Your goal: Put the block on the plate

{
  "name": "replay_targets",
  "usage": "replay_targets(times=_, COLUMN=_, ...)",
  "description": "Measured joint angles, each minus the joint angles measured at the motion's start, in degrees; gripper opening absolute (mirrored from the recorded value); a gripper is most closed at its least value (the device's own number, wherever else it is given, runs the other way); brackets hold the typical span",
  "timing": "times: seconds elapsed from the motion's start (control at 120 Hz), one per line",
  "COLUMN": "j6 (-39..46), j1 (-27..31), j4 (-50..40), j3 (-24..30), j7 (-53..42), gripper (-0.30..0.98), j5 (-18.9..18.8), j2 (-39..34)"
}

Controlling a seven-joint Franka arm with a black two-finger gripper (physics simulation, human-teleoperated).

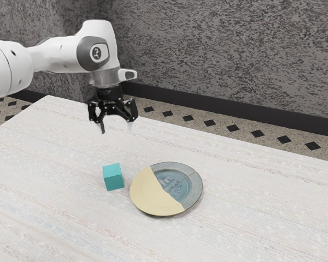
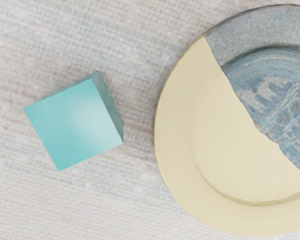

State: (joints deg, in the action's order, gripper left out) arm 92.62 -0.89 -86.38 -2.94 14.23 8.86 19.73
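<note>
Hovering open above the bench, the jaws are hanging with their tips well apart, folks. The teal block is just sitting on the bench near the plate, toward the exterior view's left.

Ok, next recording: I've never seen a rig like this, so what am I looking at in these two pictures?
Both are simulator renders. The exterior view is taken from beside the robot: a white arm comes in from that view's left and ends in a black two-fingered claw. The wrist view comes from a camera on the arm's hand, aimed at the table.

On the table sit a teal block and, beside it with a gap between, a round plate, part cream, part blue-grey. Nothing is held: the claw hangs open above the table.
</note>
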Motion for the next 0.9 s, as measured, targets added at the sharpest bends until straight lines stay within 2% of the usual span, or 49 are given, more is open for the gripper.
replay_targets(times=0.167, j6=4.4, j1=-0.1, j4=-2.3, j3=-2.2, j7=6.9, gripper=0.69, j5=4.1, j2=3.8)
replay_targets(times=0.467, j6=13.0, j1=-0.3, j4=-11.2, j3=-4.8, j7=17.8, gripper=0.69, j5=7.7, j2=2.2)
replay_targets(times=0.742, j6=19.7, j1=-0.5, j4=-16.3, j3=-5.3, j7=23.9, gripper=0.69, j5=8.6, j2=1.8)
replay_targets(times=0.9, j6=21.7, j1=-0.4, j4=-16.6, j3=-6.6, j7=23.5, gripper=0.69, j5=8.2, j2=1.8)
